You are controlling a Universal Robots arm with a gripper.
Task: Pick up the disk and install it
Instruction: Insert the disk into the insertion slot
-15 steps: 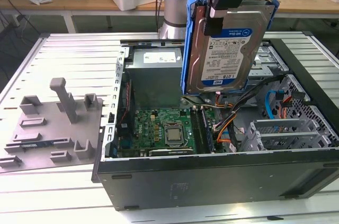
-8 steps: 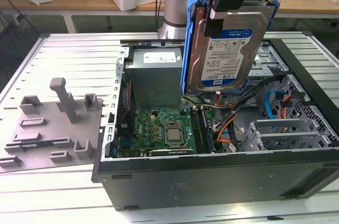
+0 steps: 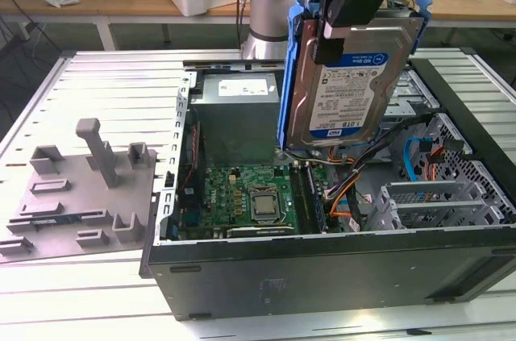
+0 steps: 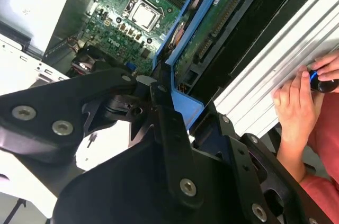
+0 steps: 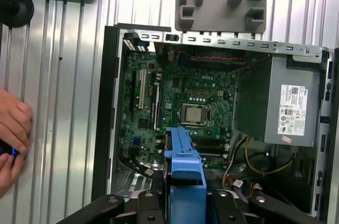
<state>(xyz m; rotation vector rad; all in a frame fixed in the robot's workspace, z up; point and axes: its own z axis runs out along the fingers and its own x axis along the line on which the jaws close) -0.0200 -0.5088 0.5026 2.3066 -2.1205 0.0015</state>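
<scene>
Disk: silver metal drive with a white-and-blue label facing out, clipped in a blue plastic frame and hanging upright.
Where: in the air above the open computer case, over the edge of its motherboard.
Claw: black, clamped on the Disk's upper end.
Beside the case: a grey fixture plate on the ribbed worktop; a person's hand near the case's outer wall.
</scene>
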